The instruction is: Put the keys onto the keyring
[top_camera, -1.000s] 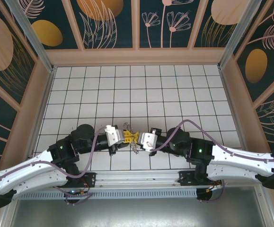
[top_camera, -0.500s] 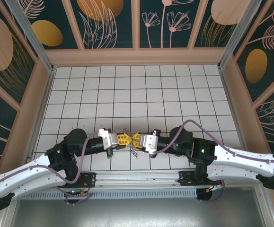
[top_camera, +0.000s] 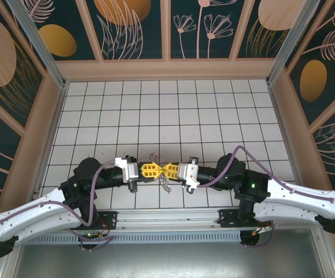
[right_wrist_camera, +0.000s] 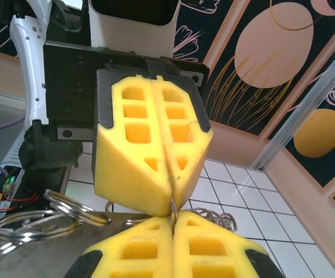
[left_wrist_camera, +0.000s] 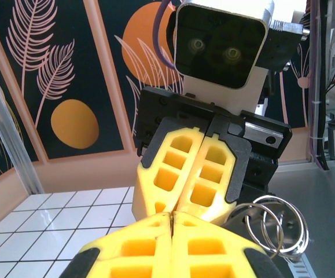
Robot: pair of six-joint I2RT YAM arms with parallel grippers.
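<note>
My left gripper (top_camera: pixel 162 171) and right gripper (top_camera: pixel 170 171) meet tip to tip high above the tiles near the front edge, both shut. In the right wrist view a thin wire of the keyring (right_wrist_camera: pixel 172 209) runs from the seam of the left gripper (right_wrist_camera: pixel 171 197) into the seam of the right gripper (right_wrist_camera: pixel 173 220). More silver rings of the keyring hang to either side (top_camera: pixel 153 155) (top_camera: pixel 166 184) (left_wrist_camera: pixel 278 227). Flat grey metal with rings in front of it shows at the lower left of the right wrist view. The keys are hidden.
The white tiled floor (top_camera: pixel 167 110) stretches behind the grippers to the patterned walls (top_camera: pixel 167 29). A metal rail (top_camera: pixel 167 217) and the arm bases run along the front edge just in front of the grippers.
Both arms have swung into one straight line, wrists levelled out, tips still pressed together. The ring cluster stayed at the meeting point.
</note>
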